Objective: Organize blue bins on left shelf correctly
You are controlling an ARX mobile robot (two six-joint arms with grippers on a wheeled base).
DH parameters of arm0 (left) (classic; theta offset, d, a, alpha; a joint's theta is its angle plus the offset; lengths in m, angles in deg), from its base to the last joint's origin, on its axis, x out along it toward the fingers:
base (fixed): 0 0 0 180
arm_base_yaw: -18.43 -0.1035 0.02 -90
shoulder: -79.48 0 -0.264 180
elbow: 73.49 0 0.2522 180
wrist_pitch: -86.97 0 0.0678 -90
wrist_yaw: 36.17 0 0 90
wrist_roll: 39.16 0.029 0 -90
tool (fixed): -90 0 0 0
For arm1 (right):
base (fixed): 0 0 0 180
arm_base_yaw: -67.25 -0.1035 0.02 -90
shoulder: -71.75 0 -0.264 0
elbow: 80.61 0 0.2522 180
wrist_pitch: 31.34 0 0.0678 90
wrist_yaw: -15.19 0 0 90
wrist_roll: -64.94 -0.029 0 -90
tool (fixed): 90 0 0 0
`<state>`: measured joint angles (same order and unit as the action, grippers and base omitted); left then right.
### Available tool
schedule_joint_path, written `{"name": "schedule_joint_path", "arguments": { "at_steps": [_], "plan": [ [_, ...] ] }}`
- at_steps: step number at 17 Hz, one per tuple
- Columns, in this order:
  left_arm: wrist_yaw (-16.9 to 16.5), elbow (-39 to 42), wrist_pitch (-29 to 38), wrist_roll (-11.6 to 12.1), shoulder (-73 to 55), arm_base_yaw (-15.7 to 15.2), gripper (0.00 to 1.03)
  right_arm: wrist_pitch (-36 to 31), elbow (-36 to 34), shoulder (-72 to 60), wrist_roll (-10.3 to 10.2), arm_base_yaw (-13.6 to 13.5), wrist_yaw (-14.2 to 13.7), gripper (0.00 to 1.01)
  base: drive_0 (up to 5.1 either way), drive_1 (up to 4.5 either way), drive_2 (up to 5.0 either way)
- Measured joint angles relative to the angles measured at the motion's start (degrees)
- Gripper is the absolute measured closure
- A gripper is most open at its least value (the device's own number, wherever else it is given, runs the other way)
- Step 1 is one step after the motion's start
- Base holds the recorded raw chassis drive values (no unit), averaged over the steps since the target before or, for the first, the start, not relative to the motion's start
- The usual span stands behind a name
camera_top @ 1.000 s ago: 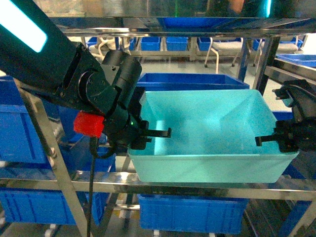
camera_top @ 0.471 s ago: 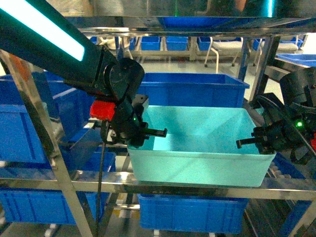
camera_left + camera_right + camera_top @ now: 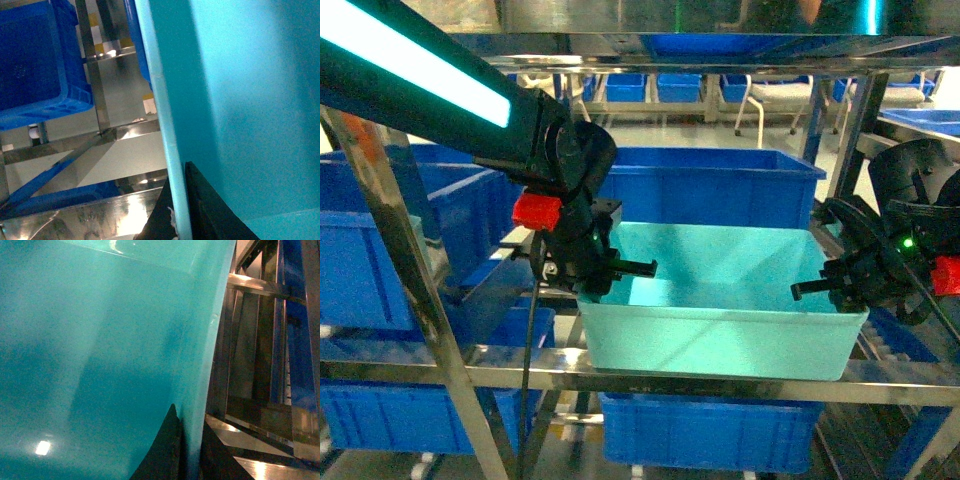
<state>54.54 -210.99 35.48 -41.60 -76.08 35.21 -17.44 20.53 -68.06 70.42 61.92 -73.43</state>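
Note:
A light turquoise-blue bin (image 3: 720, 335) rests level on the front rail (image 3: 720, 384) of the left shelf, mid tier. My left gripper (image 3: 612, 268) is shut on the bin's left rim, and my right gripper (image 3: 832, 287) is shut on its right rim. In the left wrist view the pale rim (image 3: 165, 125) runs between the two black fingers (image 3: 210, 212) of the left gripper (image 3: 178, 220). The right wrist view shows the bin's inner wall (image 3: 100, 365), with the right gripper (image 3: 191, 455) pinching the wall's edge.
A dark blue crate (image 3: 720, 185) stands right behind the bin. More dark blue crates sit at the left (image 3: 360, 265) and on the tier below (image 3: 710, 432). A slanted steel upright (image 3: 415, 300) crosses the left foreground. An upper shelf rail (image 3: 700, 45) runs overhead.
The bin has gone from tilted and close to the camera to level and lower on the shelf, further back. Both grippers moved with it, still holding its rims.

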Motion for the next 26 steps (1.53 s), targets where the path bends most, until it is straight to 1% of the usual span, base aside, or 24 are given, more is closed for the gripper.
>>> {"name": "schedule_joint_path", "arguments": {
  "at_steps": [5,8,13,14,15,16,17,19,21,22,23,24,25,26],
  "plan": [
    [0.31,-0.55,0.46,0.04,-0.5,0.04,1.01,-0.57,0.7,-0.74,0.42,0.0,-0.26,0.99,0.0,0.0,0.0],
    [0.31,-0.57,1.29,0.09,-0.61,0.07,1.01,-3.13,0.52,-0.98,0.81,0.0,-0.94,0.99,0.0,0.0,0.0],
    [0.31,-0.57,1.27,0.11,-0.61,0.07,1.01,-3.15,0.5,-1.14,0.81,0.0,-1.01,0.99,0.0,0.0,0.0],
    [0.28,-0.57,1.29,0.15,-0.61,0.04,1.01,-3.1,0.48,-1.14,2.69,-0.04,-1.49,0.89,0.0,0.0,0.0],
    [0.07,-0.57,1.33,0.72,-0.61,0.07,0.98,-3.13,0.48,-1.16,3.78,-0.11,-1.6,0.82,0.0,0.0,0.0],
    [0.09,-0.57,1.18,1.6,-0.61,0.22,0.92,-3.26,0.48,-1.16,4.37,-0.28,-1.57,0.76,0.0,0.0,0.0],
    [0.2,-0.57,1.14,2.8,-0.72,0.72,0.81,-3.32,0.48,-1.16,4.98,-0.72,-1.62,0.65,0.0,0.0,0.0],
    [0.15,-0.57,1.6,3.58,-0.81,1.2,0.61,-3.3,0.48,-1.16,5.62,-1.14,-1.33,0.45,0.0,0.0,0.0],
    [-1.2,0.35,5.14,3.93,-0.81,1.25,0.39,-3.37,0.48,-1.16,6.08,-1.44,-1.05,0.23,0.0,0.0,0.0],
    [-0.72,1.79,8.13,3.76,-0.52,1.14,0.25,-3.37,0.48,-1.16,6.21,-1.44,-0.92,0.08,0.0,0.0,0.0],
    [0.28,3.34,10.84,3.74,-0.15,1.03,0.12,-3.37,0.48,-1.16,6.23,-1.44,-0.9,0.01,0.0,0.0,0.0],
    [0.33,4.59,13.44,3.69,0.44,0.7,0.04,-3.3,0.48,-1.16,6.27,-1.44,-0.87,0.04,0.0,0.0,0.0],
    [0.59,5.31,15.41,2.71,1.44,0.26,0.06,-3.41,0.48,-1.16,6.27,-1.44,-0.9,0.03,0.0,0.0,0.0],
    [0.76,5.66,16.66,1.84,2.49,-0.11,0.05,-3.13,0.48,-1.16,6.19,-1.44,-0.63,0.03,0.0,0.0,0.0]
  ]
}}
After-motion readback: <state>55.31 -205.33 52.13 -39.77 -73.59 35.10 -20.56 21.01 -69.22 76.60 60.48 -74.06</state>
